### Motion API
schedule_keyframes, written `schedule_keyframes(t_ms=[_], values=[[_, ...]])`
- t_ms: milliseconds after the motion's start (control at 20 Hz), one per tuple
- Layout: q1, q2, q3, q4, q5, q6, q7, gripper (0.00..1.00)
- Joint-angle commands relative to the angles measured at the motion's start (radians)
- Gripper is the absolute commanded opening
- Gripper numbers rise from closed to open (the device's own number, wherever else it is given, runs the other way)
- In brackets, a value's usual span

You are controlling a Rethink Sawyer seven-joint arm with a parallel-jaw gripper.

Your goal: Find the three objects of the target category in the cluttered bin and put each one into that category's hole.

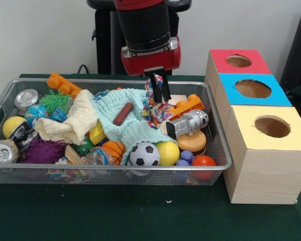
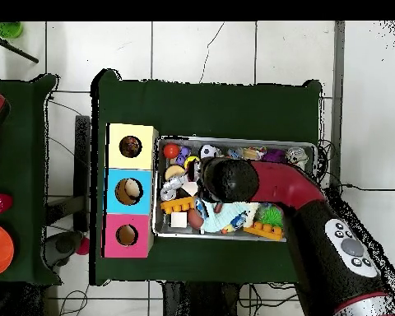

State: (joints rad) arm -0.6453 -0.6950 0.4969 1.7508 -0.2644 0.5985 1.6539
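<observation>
The silver wire-mesh bin (image 1: pixel 90 175) is full of toys; it also shows in the overhead view (image 2: pixel 258 141). My gripper (image 1: pixel 159 93) hangs over the bin's back right part, shut on a scrunched multicolour patterned fabric piece (image 1: pixel 154 111). The fabric trails down from the fingers onto the clutter. I cannot make out other patterned pieces. The round dark hole (image 1: pixel 272 126) of the yellow-topped box stands to the right of the bin, apart from the gripper. In the overhead view the hole (image 2: pixel 130 146) shows and the arm (image 2: pixel 225 179) hides the gripper.
A mint-green cloth (image 1: pixel 135 123) and a pale-yellow cloth (image 1: pixel 72 123) lie mid-bin. A silver toy robot (image 1: pixel 188 124), a soccer ball (image 1: pixel 144 154), balls, cans and orange blocks crowd around. The blue-topped box (image 1: pixel 253 89) and red-topped box (image 1: pixel 239 61) stand behind the yellow one.
</observation>
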Motion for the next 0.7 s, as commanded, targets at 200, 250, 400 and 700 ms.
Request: schedule_keyframes(t_ms=[200, 250, 400, 700], values=[[0.093, -0.094, 0.004, 0.063, 0.089, 0.090, 0.128, 0.00], [0.103, -0.099, 0.001, 0.063, 0.096, 0.092, 0.133, 0.00], [0.132, -0.124, -0.010, 0.059, 0.119, 0.113, 0.143, 0.00], [0.175, -0.172, -0.032, 0.060, 0.164, 0.140, 0.156, 0.00]])
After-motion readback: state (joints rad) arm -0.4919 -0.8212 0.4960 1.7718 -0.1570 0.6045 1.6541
